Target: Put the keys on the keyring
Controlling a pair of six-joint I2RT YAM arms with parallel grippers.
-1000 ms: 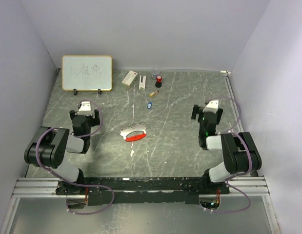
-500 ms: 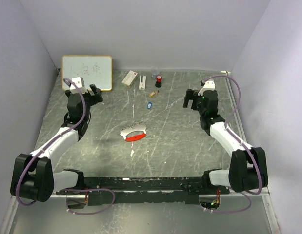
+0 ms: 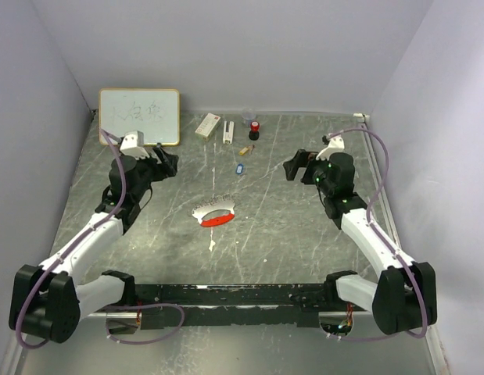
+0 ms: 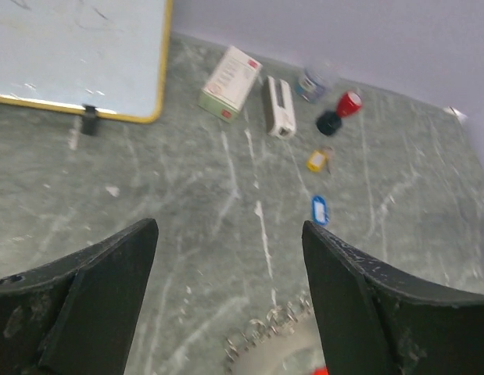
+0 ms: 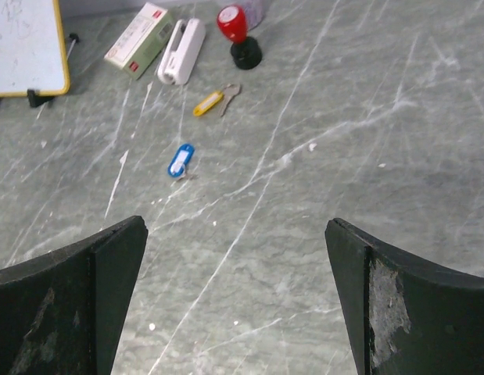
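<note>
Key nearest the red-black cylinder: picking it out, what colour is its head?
Yellow; the key shows best in right wrist view.

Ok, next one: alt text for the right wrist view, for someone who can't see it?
The right end effector hangs open above a grey marbled table, holding nothing. Ahead lie a blue key and a yellow key, apart from each other; beyond them are a red-and-black cylinder, a white box and the corner of a whiteboard.
</note>
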